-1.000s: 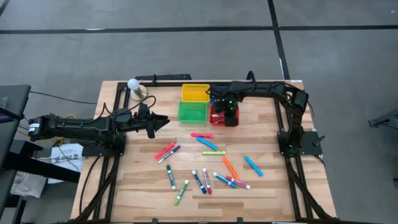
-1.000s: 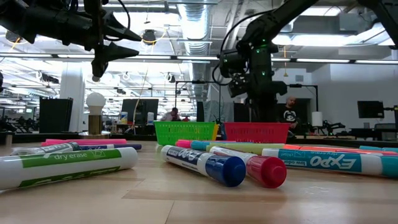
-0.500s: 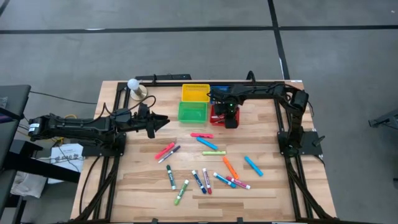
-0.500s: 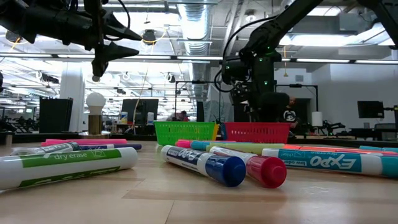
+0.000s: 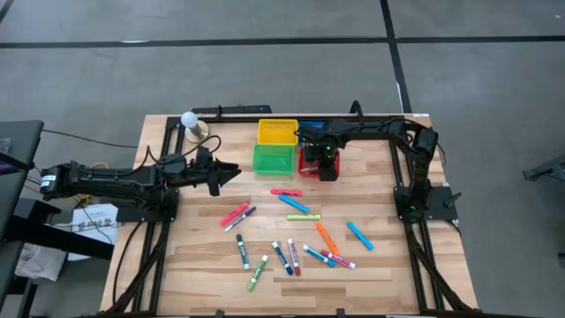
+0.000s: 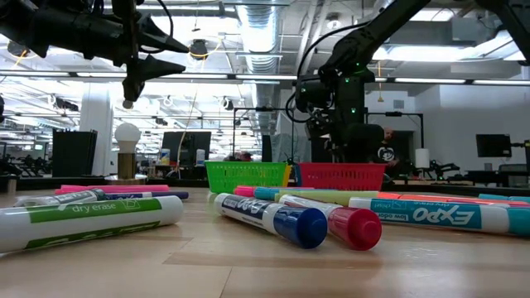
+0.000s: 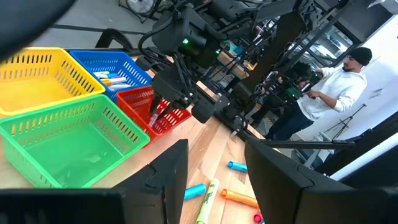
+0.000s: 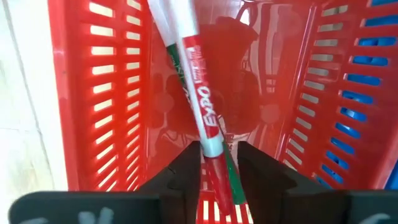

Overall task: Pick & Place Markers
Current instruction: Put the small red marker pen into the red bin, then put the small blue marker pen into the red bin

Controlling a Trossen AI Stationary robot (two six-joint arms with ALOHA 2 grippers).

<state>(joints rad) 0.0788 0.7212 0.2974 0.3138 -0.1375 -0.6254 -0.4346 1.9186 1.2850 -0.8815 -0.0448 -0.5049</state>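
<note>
1. High view: I'm seeing the right gripper (image 5: 323, 164) hanging over the red basket (image 5: 310, 164), which is sitting beside the green basket (image 5: 273, 159), with the yellow basket (image 5: 277, 132) behind them. The left gripper (image 5: 231, 172) is hovering off to the left of the baskets, carrying nothing. Loose markers (image 5: 291, 231) are lying scattered across the table (image 5: 380, 185) in front of the baskets.
2. Low view: markers (image 6: 273, 219) are lying on the wood close to the lens; green and red baskets are standing behind them, and the right arm is reaching down at the red one.
3. Left wrist view: the left fingers (image 7: 168, 168) are standing spread, with nothing between them. I'm also seeing a blue basket (image 7: 112, 65) with markers inside, and a person (image 7: 323, 93) standing beyond the table.
4. Right wrist view: a red-barrelled marker (image 8: 202, 106) is running between the right fingers (image 8: 186, 171) inside the red basket. I cannot tell whether they're pinching it or have let go.
</note>
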